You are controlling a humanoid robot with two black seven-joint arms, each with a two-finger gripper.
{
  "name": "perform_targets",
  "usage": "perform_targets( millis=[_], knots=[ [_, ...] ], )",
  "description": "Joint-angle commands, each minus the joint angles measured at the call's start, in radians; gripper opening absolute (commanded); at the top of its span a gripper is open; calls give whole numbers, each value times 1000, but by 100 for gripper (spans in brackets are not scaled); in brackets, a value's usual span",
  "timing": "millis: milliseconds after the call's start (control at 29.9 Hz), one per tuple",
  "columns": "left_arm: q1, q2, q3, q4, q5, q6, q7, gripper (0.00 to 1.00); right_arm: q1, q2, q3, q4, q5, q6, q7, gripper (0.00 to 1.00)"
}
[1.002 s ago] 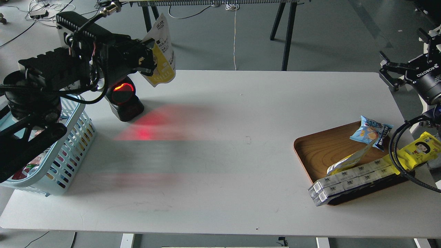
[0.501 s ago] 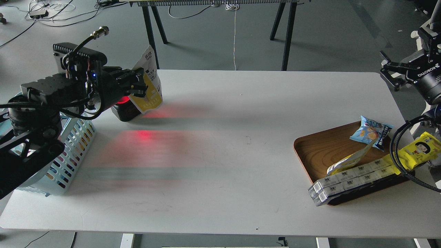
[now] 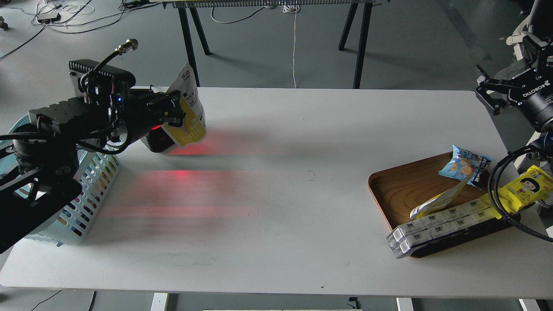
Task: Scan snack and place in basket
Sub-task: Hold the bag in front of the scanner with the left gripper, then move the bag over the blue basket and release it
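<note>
My left gripper [image 3: 175,114] is shut on the snack [image 3: 189,113], a yellow-and-white pouch with black text, and holds it upright in the air in front of the black scanner [image 3: 156,137], which casts red light on the table. The light blue basket [image 3: 86,194] with slotted sides stands at the table's left edge, partly hidden under my left arm. My right gripper [image 3: 497,93] hangs at the far right above the table's edge, fingers spread and empty.
A brown wooden tray [image 3: 402,185] at the right holds a small blue snack bag [image 3: 464,166], another yellow-and-white pouch [image 3: 438,201] and a long pack of boxes [image 3: 440,224]. A yellow packet with a cartoon face [image 3: 529,188] lies at its right end. Black cables hang there.
My left gripper has carried the snack down and left, from above the scanner to right in front of it. The red light on the table has shifted. The right arm barely moved.
</note>
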Motion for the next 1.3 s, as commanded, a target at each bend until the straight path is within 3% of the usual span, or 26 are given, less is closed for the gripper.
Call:
perform_targets(
  millis=[0,234,467,601,768,902,1269],
  knots=[
    [11,-3,4,-2,0,0,-6,0,0,1,0,0,0,0,0,93],
    [35,-12,4,-14,0,0,-72,0,0,1,-1,0,0,0,0,93],
    [58,-21,5,-17,0,0,-109,0,0,0,0,0,0,0,0,93],
    [72,-21,5,-20,0,0,-151,0,0,0,0,0,0,0,0,93],
    [100,-18,7,-20,0,0,-236,0,0,-3,0,0,0,0,0,93],
    [109,-12,4,-22,0,0,-248,0,0,-3,-1,2,0,0,0,93],
    [31,143,-78,-43,-14,0,-358,0,0,-5,-3,0,0,0,0,93]
  ],
)
